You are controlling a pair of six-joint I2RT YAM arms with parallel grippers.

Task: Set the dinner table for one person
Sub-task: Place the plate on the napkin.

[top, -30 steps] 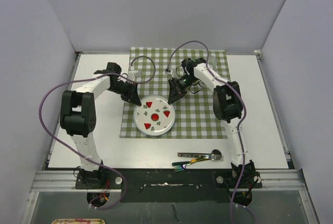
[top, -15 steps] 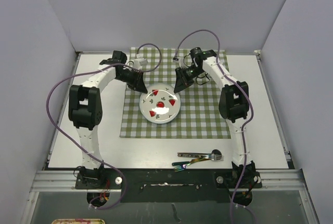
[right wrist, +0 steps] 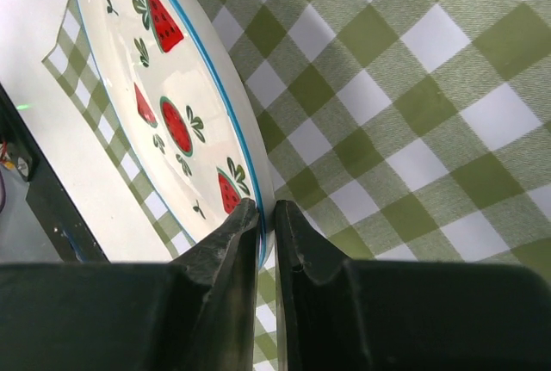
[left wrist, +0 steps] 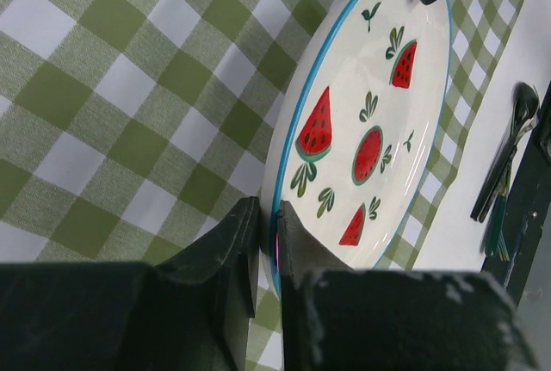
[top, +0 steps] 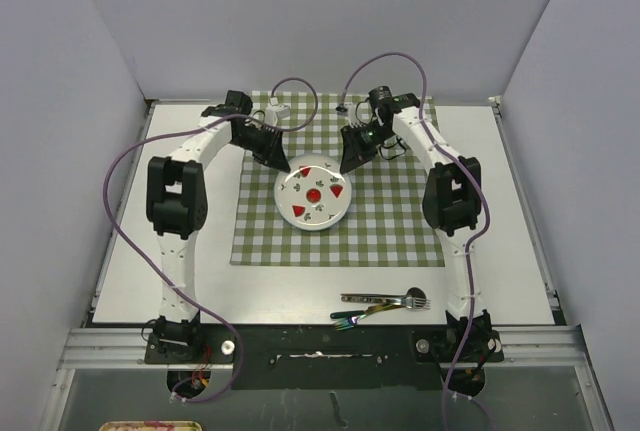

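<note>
Both grippers are closed down to a narrow gap, and each pinches the rim of the same plate. The left gripper (left wrist: 265, 216) has one finger above and one below the blue edge on its side. The right gripper (right wrist: 265, 207) clamps the opposite edge in the same way.

The dinner table (top: 500, 201) is a broad white top with railed edges that fills the workspace in front of the arm bases. A green-and-white checked cloth (top: 390, 231) lies on its middle, toward the far side.

The plate (top: 313, 196) is round and white with a blue rim and is painted with red watermelon slices and small green sprigs. It sits between the two grippers over the middle of the cloth. Whether its underside touches the cloth cannot be told.

A small cluster of cutlery (top: 385, 303) lies on the bare tabletop near the front edge, just off the cloth's near right corner and well apart from the plate.
</note>
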